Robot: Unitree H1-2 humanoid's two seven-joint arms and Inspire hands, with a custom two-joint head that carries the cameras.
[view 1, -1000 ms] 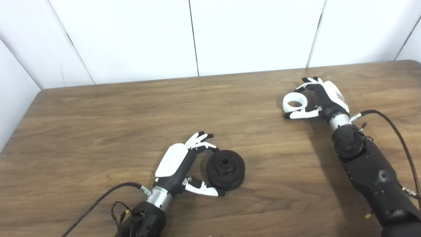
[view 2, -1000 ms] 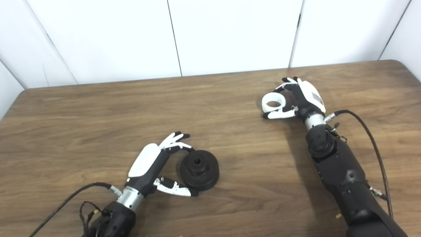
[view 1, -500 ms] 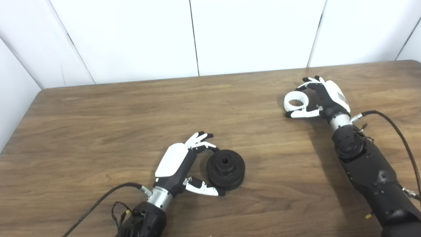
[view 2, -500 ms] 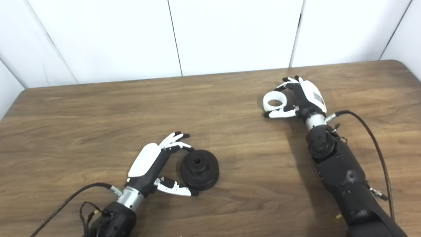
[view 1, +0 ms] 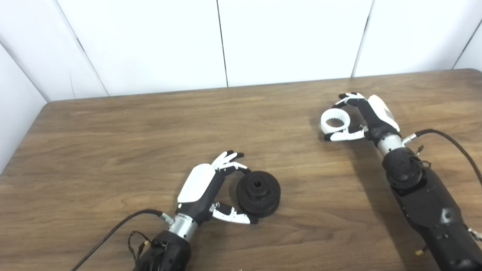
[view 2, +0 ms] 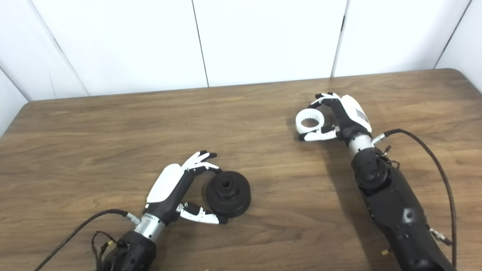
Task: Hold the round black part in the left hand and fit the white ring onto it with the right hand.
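White plastic, the white ring (view 1: 334, 122) sits pinched between the fingers and thumb of the right hand (view 1: 371, 114), which has lifted it and drifted a little toward the other arm since a moment ago. The left hand (view 1: 211, 188) cups the black part (view 1: 258, 194) on the tabletop (view 1: 113, 143), fingers touching it. Carrying across looks next.

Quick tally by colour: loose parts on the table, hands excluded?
Black: 1, the round black part, between the left hand's fingers
White: 1, the toothed white ring, in the right hand's fingers
Total: 2
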